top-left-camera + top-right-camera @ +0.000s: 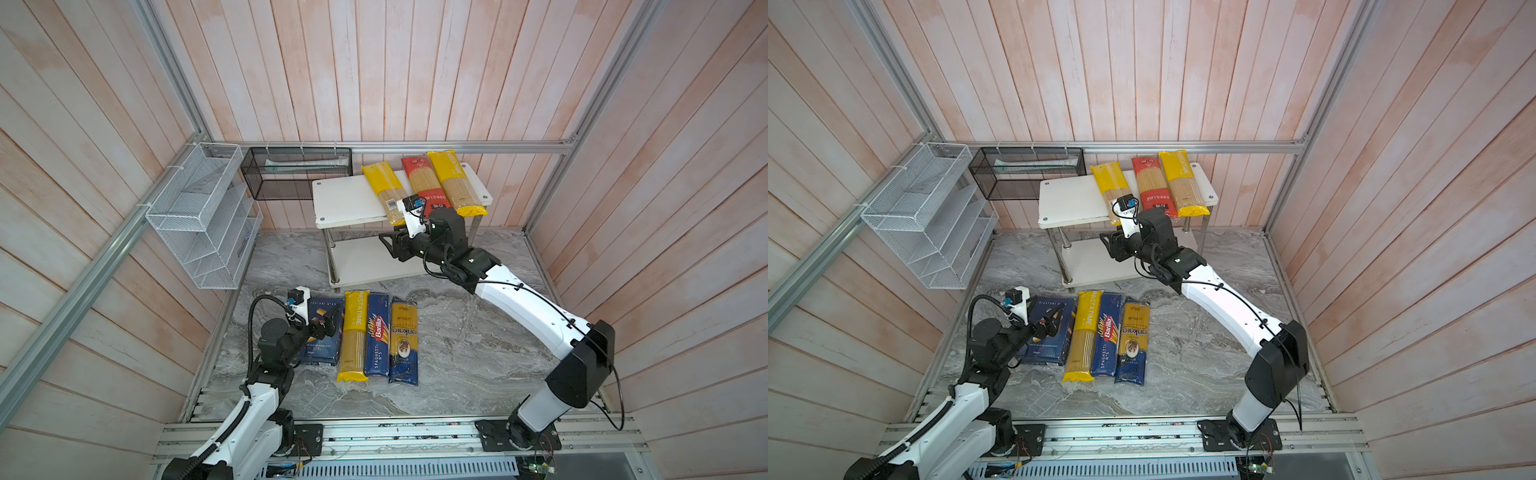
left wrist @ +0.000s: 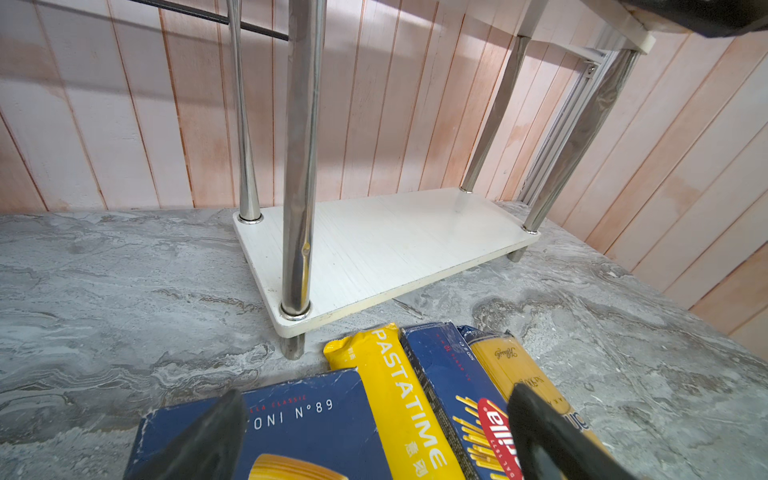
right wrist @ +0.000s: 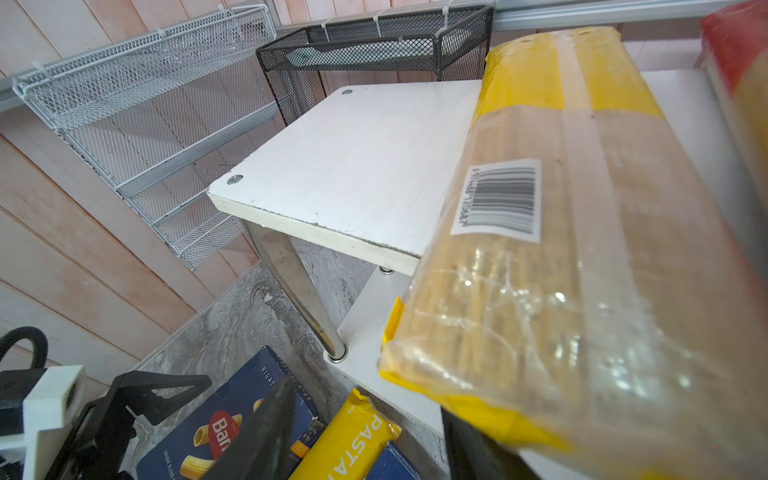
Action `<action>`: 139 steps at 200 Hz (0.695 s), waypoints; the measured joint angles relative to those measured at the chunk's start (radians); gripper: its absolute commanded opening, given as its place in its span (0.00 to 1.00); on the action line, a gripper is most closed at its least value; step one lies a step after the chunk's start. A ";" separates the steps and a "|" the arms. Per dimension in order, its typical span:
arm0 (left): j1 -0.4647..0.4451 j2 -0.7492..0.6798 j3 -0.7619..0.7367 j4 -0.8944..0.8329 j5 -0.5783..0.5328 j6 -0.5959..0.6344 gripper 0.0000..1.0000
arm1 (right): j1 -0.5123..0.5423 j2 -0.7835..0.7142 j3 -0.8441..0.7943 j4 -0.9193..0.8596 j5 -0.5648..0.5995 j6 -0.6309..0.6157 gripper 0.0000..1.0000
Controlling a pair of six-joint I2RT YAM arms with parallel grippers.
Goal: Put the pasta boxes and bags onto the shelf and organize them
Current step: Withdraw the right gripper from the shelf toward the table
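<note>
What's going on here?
Two robot arms are shelving pasta. A barcoded yellow spaghetti bag, a red bag and another yellow bag lie atop the white two-tier shelf. The open right gripper sits by the barcoded bag's overhanging end. The open left gripper hovers over a wide dark blue carton beside three more packs on the grey marble table.

Shelf (image 1: 1073, 199) top: yellow bag (image 1: 1109, 179), red bag (image 1: 1152, 185), end yellow bag (image 1: 1182, 183). Right gripper (image 1: 1109, 246) below front edge. Left gripper (image 1: 1052, 322) over wide box (image 1: 1054, 347); PASTATIME bag (image 1: 1084, 338), Spaghetti box (image 1: 1106, 338), clear bag (image 1: 1133, 343) beside.
</note>
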 measured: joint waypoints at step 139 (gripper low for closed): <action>0.000 0.000 0.000 0.000 0.000 0.000 1.00 | 0.077 -0.236 -0.309 0.004 -0.110 -0.104 0.59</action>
